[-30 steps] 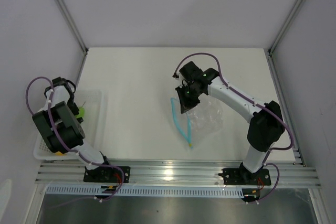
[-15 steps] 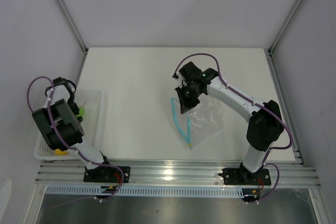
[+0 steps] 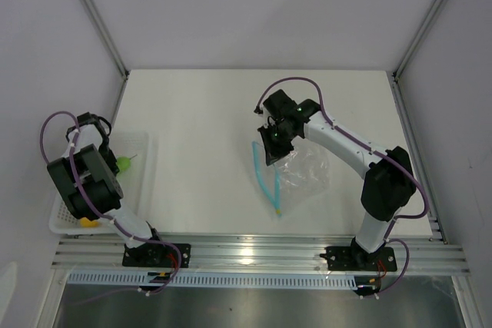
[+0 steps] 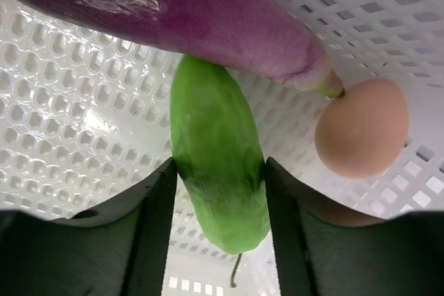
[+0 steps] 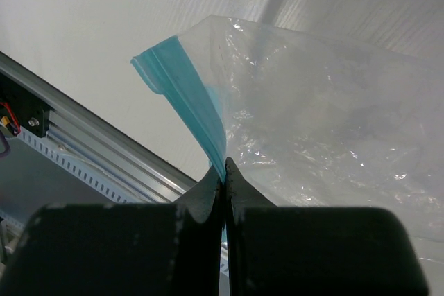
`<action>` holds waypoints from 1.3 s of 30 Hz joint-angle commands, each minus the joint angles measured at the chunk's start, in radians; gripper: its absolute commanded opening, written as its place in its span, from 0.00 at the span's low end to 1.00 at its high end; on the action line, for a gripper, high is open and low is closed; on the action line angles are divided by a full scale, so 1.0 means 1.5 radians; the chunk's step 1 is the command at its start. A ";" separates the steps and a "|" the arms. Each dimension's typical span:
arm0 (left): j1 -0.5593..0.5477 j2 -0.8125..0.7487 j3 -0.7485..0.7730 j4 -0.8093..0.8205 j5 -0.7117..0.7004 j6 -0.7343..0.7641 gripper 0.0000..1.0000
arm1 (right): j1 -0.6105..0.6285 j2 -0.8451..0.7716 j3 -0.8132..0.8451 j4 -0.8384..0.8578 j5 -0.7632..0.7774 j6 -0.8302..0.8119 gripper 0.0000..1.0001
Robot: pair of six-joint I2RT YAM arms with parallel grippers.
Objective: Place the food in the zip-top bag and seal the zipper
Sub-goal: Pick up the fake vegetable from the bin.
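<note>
Zipper [image 5: 184, 95] pinched, right gripper [image 5: 223, 171]; cucumber [image 4: 214, 119] clasped, left gripper [image 4: 218, 171].

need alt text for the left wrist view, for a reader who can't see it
A green oblong toy piece sits gripped between the two dark fingers, inside a white perforated basket. A purple elongated piece lies across just above it, and a pink round piece sits to the right.

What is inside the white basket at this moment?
A green piece between the fingers of the left gripper, a purple piece, a pink round piece, a yellow piece. The left arm covers the rest from above.
</note>
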 commanded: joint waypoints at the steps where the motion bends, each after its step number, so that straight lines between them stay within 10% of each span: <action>1: -0.001 -0.009 0.012 0.004 -0.017 0.015 0.51 | -0.004 -0.016 0.012 0.008 0.011 -0.008 0.00; 11: -0.002 -0.059 -0.005 0.010 -0.012 0.070 0.01 | -0.004 -0.041 -0.003 0.021 0.011 -0.004 0.00; 39: -0.095 -0.400 -0.062 0.107 0.168 0.463 0.01 | -0.004 -0.143 -0.047 0.049 0.003 0.035 0.00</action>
